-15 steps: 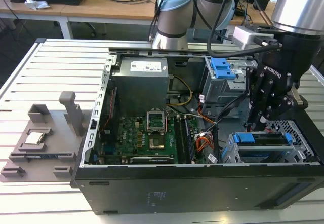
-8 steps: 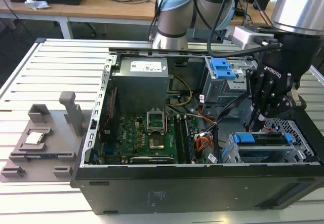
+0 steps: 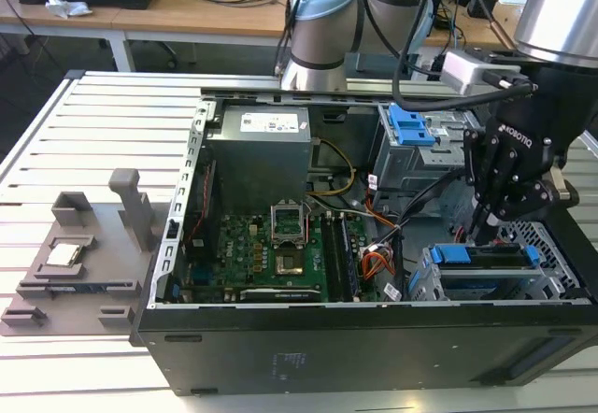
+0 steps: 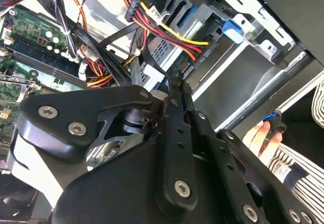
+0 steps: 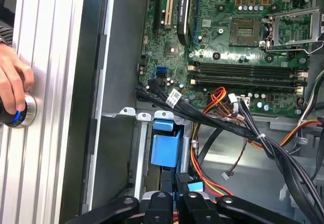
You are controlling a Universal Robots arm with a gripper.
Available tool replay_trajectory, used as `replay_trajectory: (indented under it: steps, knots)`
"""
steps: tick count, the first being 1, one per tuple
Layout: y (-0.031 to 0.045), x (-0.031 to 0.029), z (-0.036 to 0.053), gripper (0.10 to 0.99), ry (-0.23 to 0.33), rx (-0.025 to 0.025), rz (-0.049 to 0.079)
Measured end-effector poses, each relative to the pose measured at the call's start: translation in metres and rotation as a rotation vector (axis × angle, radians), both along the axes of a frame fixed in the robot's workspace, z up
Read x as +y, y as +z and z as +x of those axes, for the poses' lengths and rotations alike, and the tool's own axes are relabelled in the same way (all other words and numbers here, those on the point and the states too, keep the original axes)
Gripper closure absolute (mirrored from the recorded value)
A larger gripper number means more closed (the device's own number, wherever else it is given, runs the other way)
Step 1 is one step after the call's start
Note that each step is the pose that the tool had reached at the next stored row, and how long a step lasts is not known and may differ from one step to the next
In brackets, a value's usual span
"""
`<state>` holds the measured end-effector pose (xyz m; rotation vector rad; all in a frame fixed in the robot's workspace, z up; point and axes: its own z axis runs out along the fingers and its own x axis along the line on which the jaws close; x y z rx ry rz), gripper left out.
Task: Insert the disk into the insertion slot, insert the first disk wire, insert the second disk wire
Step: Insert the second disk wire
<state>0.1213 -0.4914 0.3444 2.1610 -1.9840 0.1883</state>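
Wooden desks (image 3: 187, 7) stand behind the slatted aluminium table (image 3: 112, 123).

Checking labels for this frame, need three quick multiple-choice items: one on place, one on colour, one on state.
1. Where is the pincer in the exterior view?
A. Over the grey fixture at the left
B. Over the cage at the right
C. Outside the case, above the table

2. What colour is the carrier around the disk?
A. Red
B. Blue
C. Green

3. What state is the disk in?
A. Lying loose on the table
B. Held up in the air
C. Seated in the cage

Answers:
1 B, the black pincer hangs just above the perforated cage at the exterior view's right.
2 B, bright blue plastic shows at both ends of the disk.
3 C, the disk lies level inside the cage walls, with the pincer above it.
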Motion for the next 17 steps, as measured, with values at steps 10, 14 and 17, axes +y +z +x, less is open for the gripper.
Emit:
replay_trajectory:
  steps: [10,14,17]
  knots:
    - [0.0002,-0.0351,0.0002,0.937,0.0,0.0,0.16]
    - [-0.0001,-0.0399,0.0049,0.937,-0.001,0.0033,0.206]
    - [-0.0009,-0.0411,0.0072,0.937,-0.001,0.0054,0.207]
